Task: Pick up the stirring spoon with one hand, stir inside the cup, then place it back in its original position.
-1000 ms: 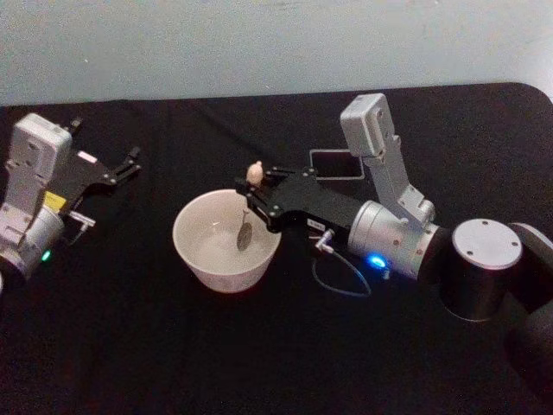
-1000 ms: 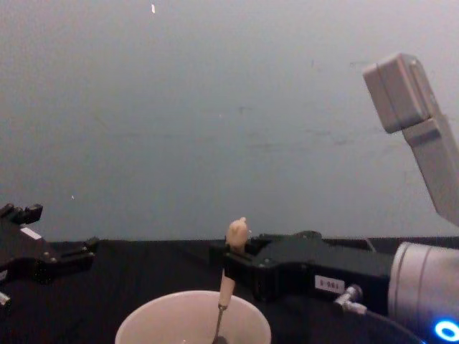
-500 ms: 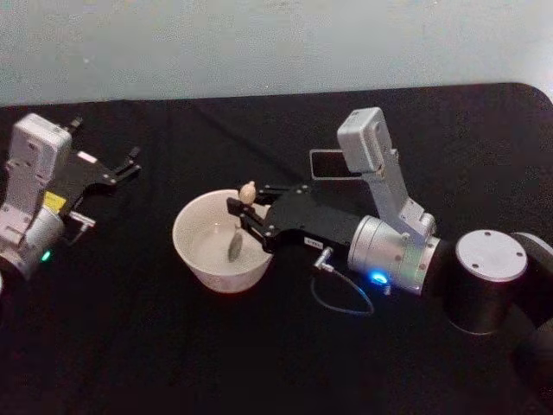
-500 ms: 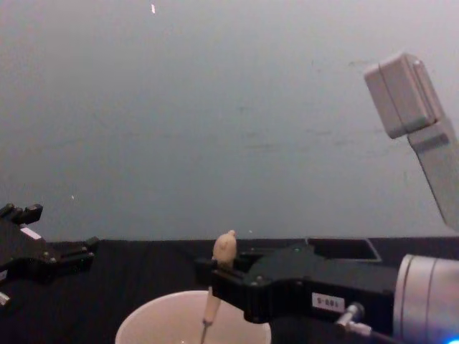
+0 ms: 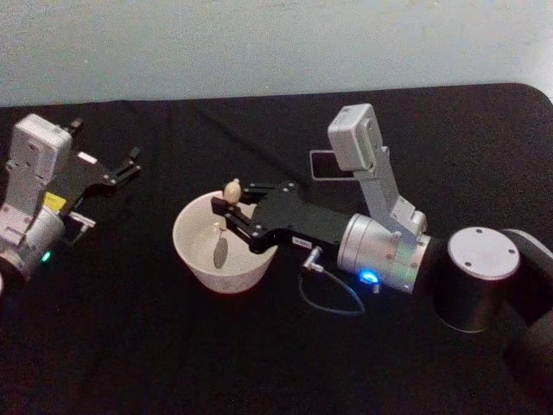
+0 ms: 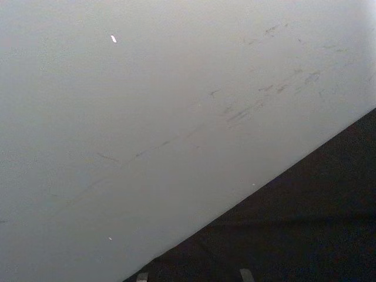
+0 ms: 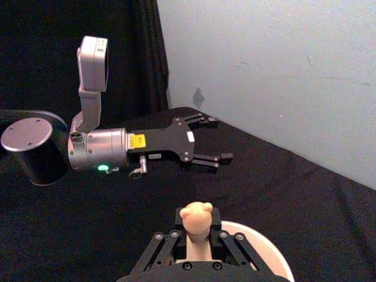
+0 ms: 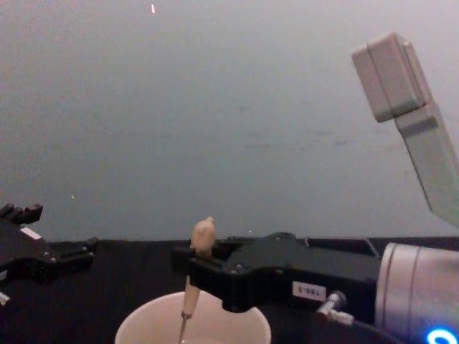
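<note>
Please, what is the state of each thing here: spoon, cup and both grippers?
Wide round white cup: upright on the black table.
Slim stirring spoon with beige handle: held near upright, bowl down inside the cup.
Right gripper: shut on the spoon's handle.
Left gripper: open, parked at the left.

white cup (image 5: 221,246) on black table, beige-handled stirring spoon (image 5: 225,220) upright inside

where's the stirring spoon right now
Head view: the stirring spoon stands nearly upright just left of centre, clamped in the right gripper, its bowl down inside the cup. The left gripper sits parked, open, at the far left.
</note>
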